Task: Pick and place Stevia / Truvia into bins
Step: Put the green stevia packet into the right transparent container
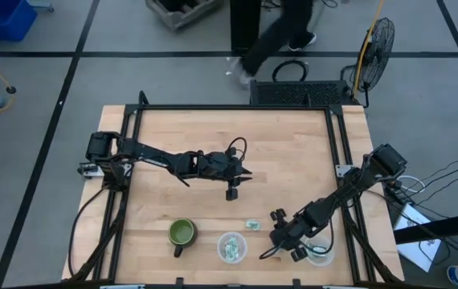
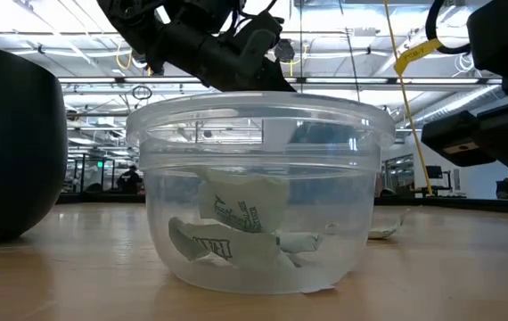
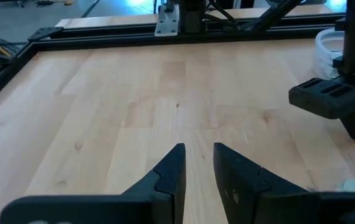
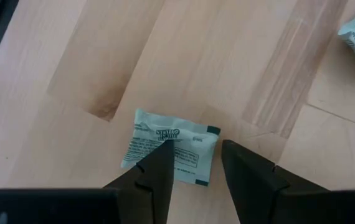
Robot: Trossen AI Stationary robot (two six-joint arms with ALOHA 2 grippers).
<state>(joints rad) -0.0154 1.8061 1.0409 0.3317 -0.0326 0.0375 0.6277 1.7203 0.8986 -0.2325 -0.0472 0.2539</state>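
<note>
My right gripper [image 4: 193, 158] is open and points down near the table's near right. It stands over a pale green and white packet [image 4: 171, 148] that lies flat on the wood, with one fingertip [image 4: 162, 163] in front of the packet's edge. A second packet [image 1: 252, 224] lies flat between that gripper and the near cup [image 1: 231, 247]. That clear cup [image 2: 254, 192] holds several packets [image 2: 241, 227]. The other cup [image 1: 321, 254] sits beside my right gripper [image 1: 281, 233]. My left gripper [image 1: 233, 183] hovers over the table's middle, its fingers [image 3: 199, 165] a narrow gap apart. My right gripper comes at the packet [image 4: 184, 140] from above with its fingers spread over the packet's near edge. Whether a fingertip touches the packet, I cannot tell. The packet lies flat on the table.
A dark green mug [image 1: 181, 233] stands left of the near cup, close to the table's near edge. Bare wood [image 1: 181, 136] lies across the far half of the table. A fan [image 1: 376, 44] and a person's legs [image 1: 273, 40] are beyond the far edge.
</note>
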